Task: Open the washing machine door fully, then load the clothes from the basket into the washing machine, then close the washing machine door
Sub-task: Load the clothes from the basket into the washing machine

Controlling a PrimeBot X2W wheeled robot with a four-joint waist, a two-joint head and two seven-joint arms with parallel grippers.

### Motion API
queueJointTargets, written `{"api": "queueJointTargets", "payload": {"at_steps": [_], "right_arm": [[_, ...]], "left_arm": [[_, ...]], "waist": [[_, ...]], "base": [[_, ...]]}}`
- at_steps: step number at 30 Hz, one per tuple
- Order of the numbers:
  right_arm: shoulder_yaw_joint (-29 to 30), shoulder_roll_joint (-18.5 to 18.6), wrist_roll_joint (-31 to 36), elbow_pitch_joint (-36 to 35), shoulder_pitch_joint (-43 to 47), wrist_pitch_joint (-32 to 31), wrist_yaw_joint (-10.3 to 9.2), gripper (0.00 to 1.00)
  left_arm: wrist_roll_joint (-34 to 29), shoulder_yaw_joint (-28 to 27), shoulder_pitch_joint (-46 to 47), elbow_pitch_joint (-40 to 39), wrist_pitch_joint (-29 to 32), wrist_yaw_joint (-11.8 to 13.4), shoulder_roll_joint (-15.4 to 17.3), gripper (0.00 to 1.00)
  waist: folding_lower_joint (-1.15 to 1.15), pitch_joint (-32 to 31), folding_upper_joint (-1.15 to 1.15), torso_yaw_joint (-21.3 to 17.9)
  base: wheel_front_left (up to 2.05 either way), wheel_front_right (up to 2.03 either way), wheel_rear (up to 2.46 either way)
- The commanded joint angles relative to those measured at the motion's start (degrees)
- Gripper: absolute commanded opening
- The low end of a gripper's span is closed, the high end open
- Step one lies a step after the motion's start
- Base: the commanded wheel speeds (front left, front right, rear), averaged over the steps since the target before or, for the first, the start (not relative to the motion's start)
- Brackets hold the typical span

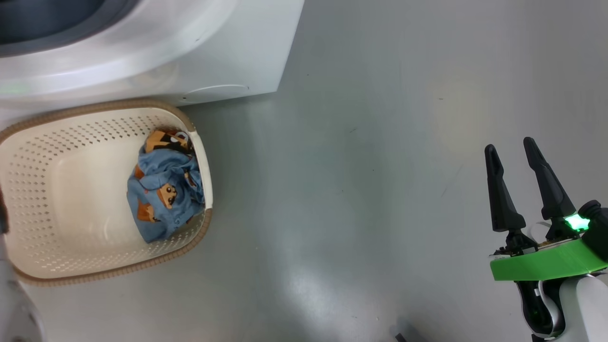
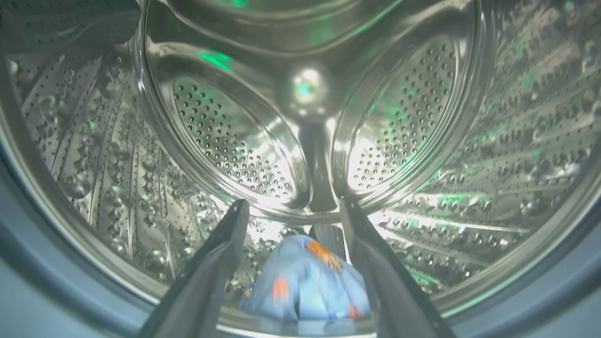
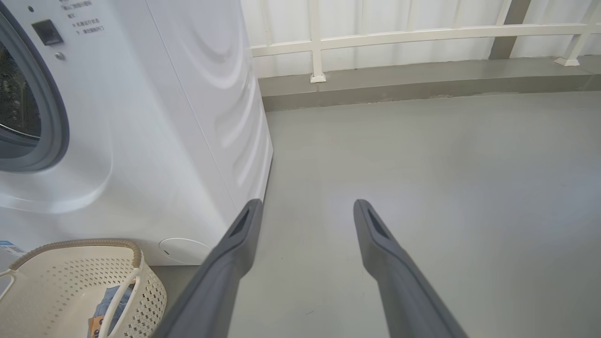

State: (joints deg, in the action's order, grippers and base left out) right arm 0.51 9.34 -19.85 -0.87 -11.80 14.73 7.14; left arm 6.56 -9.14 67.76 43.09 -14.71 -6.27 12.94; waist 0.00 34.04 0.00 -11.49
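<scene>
— Clothes, where?
— One blue bear-print garment (image 1: 164,190) is in the basket (image 1: 95,107), bunched against its right wall. The other garment (image 2: 305,281) lies low at the front of the drum (image 2: 235,141), just past the gasket (image 2: 28,263), blurred.
— Axis?
— Basket one: the long axis runs from the far rim toward the near rim, with the far end riding up the wall at the corner. Drum one is a lump, can't tell.
— Left gripper (image 2: 295,203)?
— Inside the mouth of the washer (image 1: 228,57), pointing at the drum's back wall, fingers spread wide. The drum garment sits between them lower down; can't tell if it touches them.
— Right gripper (image 1: 509,146)?
— Over the floor (image 1: 356,166), fingers apart, holding nothing, well apart from the basket.
— Room to move?
— Basket sits close to the washer's front, below the opening; can't tell if they touch. Basket's left part is bare plastic. Wide floor lies to the right of both, running to a white railing (image 3: 422,35) on a low kerb.
</scene>
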Motion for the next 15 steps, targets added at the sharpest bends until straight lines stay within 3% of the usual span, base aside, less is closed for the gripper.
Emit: {"api": "queueJointTargets", "payload": {"at_steps": [1,15], "right_arm": [[-1.33,0.72,-0.28,-1.09,0.03,0.27,0.35,1.0],[-1.05,2.28,0.08,-0.82,1.44,0.27,0.35,1.0]], "left_arm": [[-0.86,-0.52,-1.73,-0.91,-0.29,0.07,2.09,1.0],[-0.82,-0.78,-11.52,-2.6,-0.29,-0.79,-2.68,1.0]], "waist": [[0.0,-0.21,0.0,0.21],[0.0,-3.58,0.0,2.79]], "base": [[0.0,0.0,0.0],[0.0,0.0,0.0]]}}
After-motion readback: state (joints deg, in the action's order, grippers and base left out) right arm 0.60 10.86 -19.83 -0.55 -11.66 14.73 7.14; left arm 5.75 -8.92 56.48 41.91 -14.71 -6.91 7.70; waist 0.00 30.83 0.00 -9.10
